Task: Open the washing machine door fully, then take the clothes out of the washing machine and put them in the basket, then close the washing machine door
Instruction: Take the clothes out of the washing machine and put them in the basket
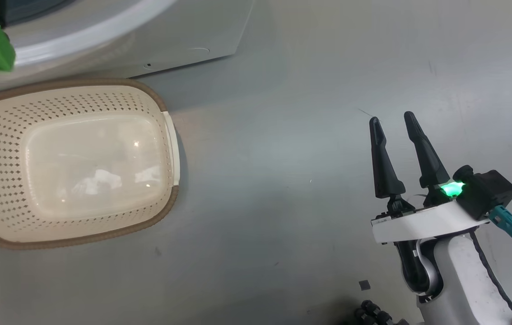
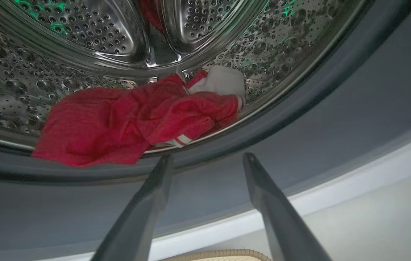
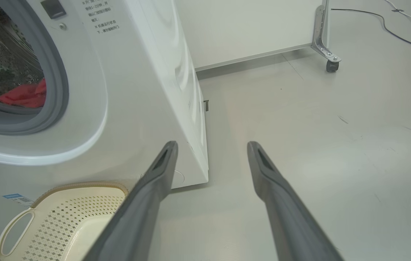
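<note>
Pale grey floor point(image 1: 283, 180) in front of a white washing machine point(image 1: 183, 40), with both grippers spread wide and holding nothing.

Head view: the basket point(image 1: 165, 212) sits on the floor at the left, just in front of the machine's lower front, and the right gripper point(image 1: 391, 116) hovers over bare floor at the lower right, well apart from it, fingers parted. Left wrist view: the left gripper point(image 2: 206, 156) points its widely spread fingers at the grey seal point(image 2: 299, 119) below the drum mouth; the clothes point(image 2: 118, 123) lie in a red heap on the bottom of the steel drum point(image 2: 82, 29), one edge draped over its lip, apart from the fingertips. Right wrist view: the right fingers stand wide over the floor beside the machine's corner, red cloth shows inside the round opening at upper left, and the basket sits at lower left by the machine's front.
</note>
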`<state>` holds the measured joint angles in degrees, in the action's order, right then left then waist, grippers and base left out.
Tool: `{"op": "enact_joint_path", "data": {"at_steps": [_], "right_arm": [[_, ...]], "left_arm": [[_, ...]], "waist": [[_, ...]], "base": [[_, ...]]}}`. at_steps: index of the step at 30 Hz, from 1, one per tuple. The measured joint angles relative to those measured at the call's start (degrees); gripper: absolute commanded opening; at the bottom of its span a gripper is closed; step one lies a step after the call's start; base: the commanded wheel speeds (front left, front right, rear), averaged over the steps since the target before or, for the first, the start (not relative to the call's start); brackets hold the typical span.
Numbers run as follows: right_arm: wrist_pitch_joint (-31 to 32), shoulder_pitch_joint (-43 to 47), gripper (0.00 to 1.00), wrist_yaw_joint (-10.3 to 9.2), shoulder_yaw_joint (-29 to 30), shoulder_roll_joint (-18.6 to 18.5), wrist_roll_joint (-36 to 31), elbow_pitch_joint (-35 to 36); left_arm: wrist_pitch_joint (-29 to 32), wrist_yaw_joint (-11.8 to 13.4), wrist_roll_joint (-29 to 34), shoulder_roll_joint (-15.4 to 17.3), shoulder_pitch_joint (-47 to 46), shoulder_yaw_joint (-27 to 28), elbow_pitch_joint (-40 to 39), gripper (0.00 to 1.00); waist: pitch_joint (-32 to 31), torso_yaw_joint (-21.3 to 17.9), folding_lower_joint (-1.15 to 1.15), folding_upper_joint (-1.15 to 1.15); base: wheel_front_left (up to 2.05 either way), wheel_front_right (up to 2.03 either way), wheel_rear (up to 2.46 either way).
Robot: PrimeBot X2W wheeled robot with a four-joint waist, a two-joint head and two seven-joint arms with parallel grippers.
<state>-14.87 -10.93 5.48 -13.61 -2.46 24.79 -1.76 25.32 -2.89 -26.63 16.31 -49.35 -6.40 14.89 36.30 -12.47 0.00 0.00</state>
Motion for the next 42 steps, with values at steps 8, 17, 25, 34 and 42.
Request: {"op": "enact_joint_path", "data": {"at_steps": [8, 17, 25, 34, 42], "right_arm": [[0.0, -2.47, 1.0, -0.01, -1.97, 0.01, 2.13, 0.04], [0.0, -5.09, 1.0, -0.02, -4.12, 0.01, 4.89, 0.1], [0.0, -6.65, 1.0, -0.02, -5.21, 0.03, 6.57, 0.01], [0.0, -7.58, 1.0, -0.03, -5.28, 0.05, 7.44, -0.49], [0.0, -8.65, 1.0, -0.03, -5.42, 0.07, 7.45, -0.77]], "left_arm": [[3.45, 0.96, 0.1, 3.71, -9.34, 3.24, -0.37, 1.0], [6.98, 1.59, 0.59, 6.92, -15.77, 4.63, 1.79, 1.0], [10.7, 1.79, 1.02, 8.51, -17.83, 4.46, 5.71, 1.0], [13.48, 3.31, 3.16, 9.84, -19.26, 3.93, 9.48, 1.0], [13.93, 3.94, 3.27, 9.84, -21.28, 3.52, 10.56, 0.0]], "waist": [[3.43, -2.85, 0.0, 0.0], [7.06, -6.21, 0.0, 0.0], [9.51, -9.09, 0.0, 0.0], [10.88, -10.75, 0.01, 0.0], [11.24, -10.91, 0.01, 0.0]], "base": [[0.0, 0.0, 0.0], [0.0, 0.0, 0.0], [0.0, 0.0, 0.0], [0.0, 0.0, 0.0], [0.0, 0.0, 0.0]]}}
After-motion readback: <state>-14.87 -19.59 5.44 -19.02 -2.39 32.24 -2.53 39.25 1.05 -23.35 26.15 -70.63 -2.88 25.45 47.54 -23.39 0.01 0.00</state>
